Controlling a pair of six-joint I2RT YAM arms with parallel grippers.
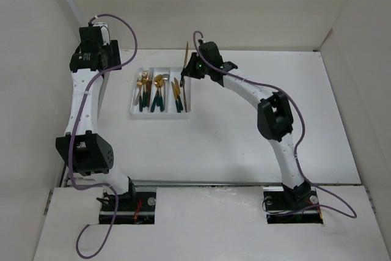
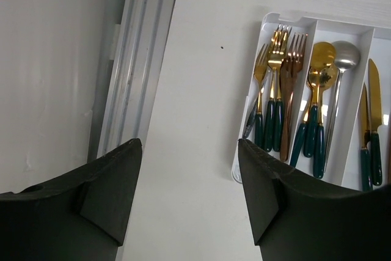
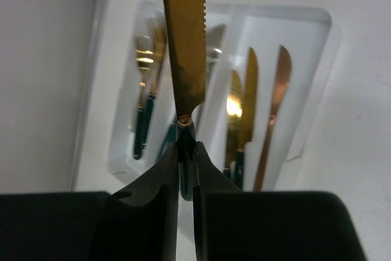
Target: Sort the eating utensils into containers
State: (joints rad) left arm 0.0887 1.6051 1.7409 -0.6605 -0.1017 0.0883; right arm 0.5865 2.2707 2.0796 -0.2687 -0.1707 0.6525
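– White table (image 1: 244, 139), white walls, and only the tray (image 1: 159, 114) lying on it. Where is the knife?

– In the right gripper (image 3: 185, 151). Its fingers are pinched tight on the dark green handle, and the gold knife (image 3: 183, 47) points its blade away from the robot. It hangs above the tray's far right corner.

– Which slot should it go in?

– The right one, I think. The other knives (image 2: 372, 120) lie there, with the forks (image 2: 278, 90) on the left and the spoons (image 2: 317, 90) in the middle.

– What could go wrong?

– The grip is narrow and sits at one end, so the long blade could swivel in the jaws on the way down. From above, the tip seems to reach past the far rim. If it is let go there, it may land across the wall or tip out onto the table.

– Anything else?

– It could come down on the knives already in the slot and slide over the divider into the spoons.

– And the left gripper (image 2: 188, 151)?

– It is partly open with nothing in it, off to the tray's left and well apart. I expect no clash.
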